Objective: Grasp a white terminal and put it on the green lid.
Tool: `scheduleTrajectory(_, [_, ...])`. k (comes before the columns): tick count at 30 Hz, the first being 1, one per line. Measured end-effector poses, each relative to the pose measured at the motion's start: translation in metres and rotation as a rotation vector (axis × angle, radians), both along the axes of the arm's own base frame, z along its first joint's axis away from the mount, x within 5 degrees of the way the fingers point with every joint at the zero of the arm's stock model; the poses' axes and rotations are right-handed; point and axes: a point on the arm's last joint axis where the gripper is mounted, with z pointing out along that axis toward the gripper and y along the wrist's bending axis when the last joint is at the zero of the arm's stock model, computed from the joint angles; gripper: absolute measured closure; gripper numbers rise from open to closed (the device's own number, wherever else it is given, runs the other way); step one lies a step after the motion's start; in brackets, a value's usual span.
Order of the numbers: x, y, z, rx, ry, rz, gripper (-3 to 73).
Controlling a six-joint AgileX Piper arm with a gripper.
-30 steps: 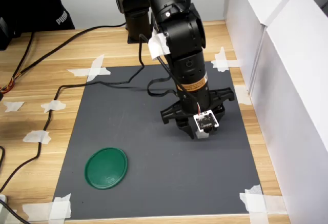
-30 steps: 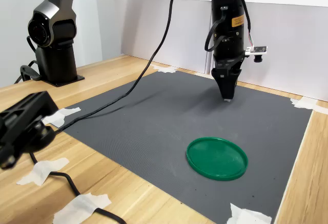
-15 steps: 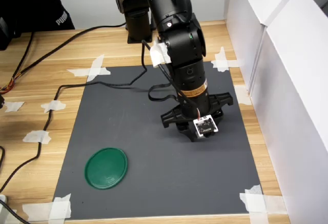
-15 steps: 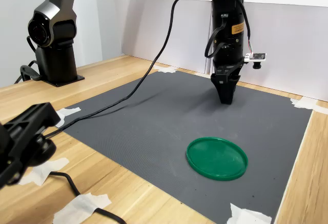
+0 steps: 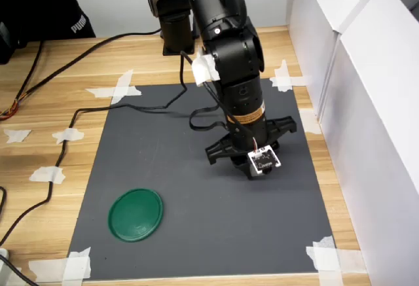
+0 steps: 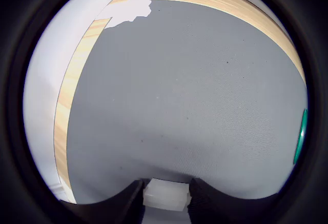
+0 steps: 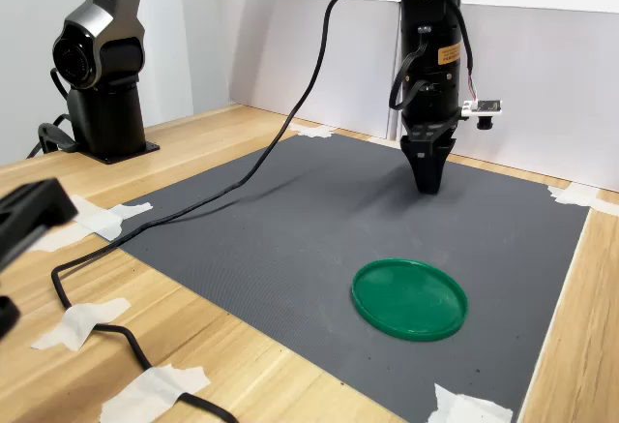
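Note:
The white terminal (image 6: 165, 194), a tiny whitish block, sits between my two dark fingers in the wrist view, and both fingers press its sides. My gripper (image 5: 253, 172) (image 7: 427, 189) points straight down, its tip close above the grey mat, and is shut on the terminal. In the second exterior view the fingers hide the terminal. The green lid (image 5: 135, 214) (image 7: 409, 298) lies flat on the mat, apart from the gripper, toward the first exterior view's lower left. In the wrist view only a sliver of the lid (image 6: 300, 137) shows at the edge.
The grey mat (image 5: 196, 233) is taped at its corners to a wooden table. White panels (image 5: 366, 103) stand along the first exterior view's right. A black cable (image 5: 131, 106) runs across the mat's far part. A second arm's base (image 7: 102, 75) stands at the second exterior view's left.
The arm has hardly moved. The gripper stays low over the mat. The lid has not moved.

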Motion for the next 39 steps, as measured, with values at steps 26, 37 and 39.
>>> scheduleTrajectory(26, [-0.001,-0.194,0.088,-0.222,-0.223,0.072,37.2])
scheduleTrajectory(37, [0.034,-0.201,0.052,-0.250,-0.160,0.091,37.2])
scheduleTrajectory(39, [0.038,-0.202,0.046,-0.250,-0.156,0.090,37.2])
